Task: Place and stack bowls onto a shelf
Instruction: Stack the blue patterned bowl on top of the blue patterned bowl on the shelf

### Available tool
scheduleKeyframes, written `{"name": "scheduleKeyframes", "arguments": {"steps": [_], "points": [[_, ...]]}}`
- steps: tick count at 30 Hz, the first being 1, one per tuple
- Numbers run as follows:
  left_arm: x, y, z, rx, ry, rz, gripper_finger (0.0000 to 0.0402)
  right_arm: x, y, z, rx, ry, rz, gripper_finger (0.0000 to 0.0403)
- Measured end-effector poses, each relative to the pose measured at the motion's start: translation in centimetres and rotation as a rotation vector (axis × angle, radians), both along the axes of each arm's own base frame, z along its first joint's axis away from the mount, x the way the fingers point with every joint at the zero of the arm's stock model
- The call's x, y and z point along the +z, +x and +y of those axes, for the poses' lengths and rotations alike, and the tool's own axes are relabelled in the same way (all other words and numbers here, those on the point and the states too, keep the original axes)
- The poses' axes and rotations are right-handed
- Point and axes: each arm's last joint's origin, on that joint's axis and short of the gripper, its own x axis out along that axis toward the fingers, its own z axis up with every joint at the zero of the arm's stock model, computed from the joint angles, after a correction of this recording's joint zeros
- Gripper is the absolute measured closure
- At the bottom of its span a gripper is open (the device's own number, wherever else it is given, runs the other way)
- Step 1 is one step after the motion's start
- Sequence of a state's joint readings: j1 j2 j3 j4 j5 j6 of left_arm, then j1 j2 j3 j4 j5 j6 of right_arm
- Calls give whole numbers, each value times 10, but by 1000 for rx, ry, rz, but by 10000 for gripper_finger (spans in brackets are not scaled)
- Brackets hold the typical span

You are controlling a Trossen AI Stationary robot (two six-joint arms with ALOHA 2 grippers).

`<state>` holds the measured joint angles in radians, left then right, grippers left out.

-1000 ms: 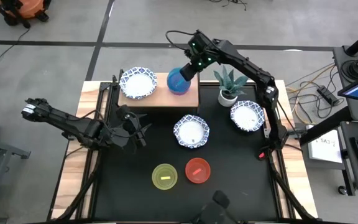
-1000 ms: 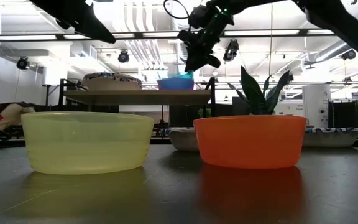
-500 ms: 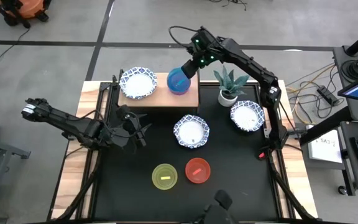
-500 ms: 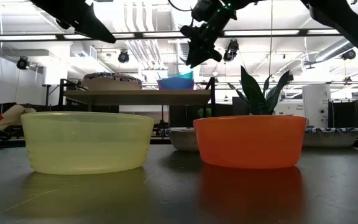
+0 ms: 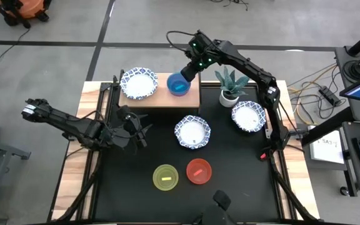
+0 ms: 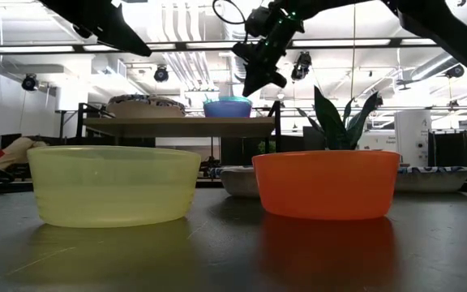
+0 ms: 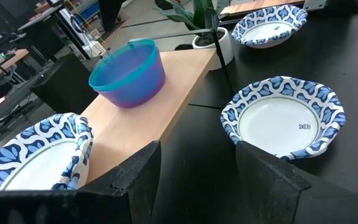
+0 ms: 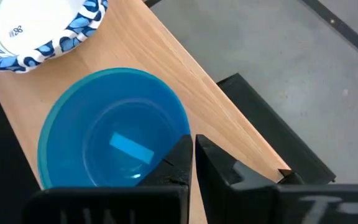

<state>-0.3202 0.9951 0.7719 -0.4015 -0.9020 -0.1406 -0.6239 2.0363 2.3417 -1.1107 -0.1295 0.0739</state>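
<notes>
A teal bowl (image 5: 178, 84) sits nested in a purple bowl (image 7: 135, 93) on the light-wood shelf (image 5: 161, 97), beside a white blue-rimmed bowl (image 5: 138, 83). Both stand level in the low view (image 6: 227, 105). My right gripper (image 8: 193, 158) is shut at the teal bowl's right rim (image 8: 182, 127). In the low view its fingertips (image 6: 254, 85) stand just above that rim. My left gripper (image 7: 197, 177) is open and empty over the table's left side (image 5: 139, 131). Two more white bowls (image 5: 192, 131) (image 5: 249, 116), a yellow bowl (image 5: 165, 177) and a red bowl (image 5: 199, 170) rest on the black tabletop. My right gripper comes slanting down from the table's far right at the teal bowl's right rim. I cannot tell whether its fingers touch the rim: the left finger (image 8: 176, 165) stands in front of that place.
A white pot with a green plant (image 5: 230, 92) stands just right of the shelf, under my right arm. The shelf has bare wood (image 7: 185, 81) to the right of the stacked bowls.
The teal bowl was tilted, its right rim raised above the purple bowl. It has settled down into the purple bowl and now sits level on the shelf. My right gripper has stayed at the bowl's right rim.
</notes>
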Motion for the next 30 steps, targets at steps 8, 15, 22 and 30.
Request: {"name": "scheduleKeyframes", "arguments": {"steps": [8, 15, 22, 30], "points": [[0, 0, 0, -2, -3, -2, 209, 33, -13, 30, 121, -97, -20, 394], [3, 4, -2, -38, -50, -49, 209, 38, -18, 100, 350, -196, -65, 394], [11, 9, -5, -94, -133, -156, 209, 9, -57, 177, 542, -276, -219, 394], [4, 31, -14, -113, -199, -224, 209, -47, -116, 235, 629, -275, -433, 394]]}}
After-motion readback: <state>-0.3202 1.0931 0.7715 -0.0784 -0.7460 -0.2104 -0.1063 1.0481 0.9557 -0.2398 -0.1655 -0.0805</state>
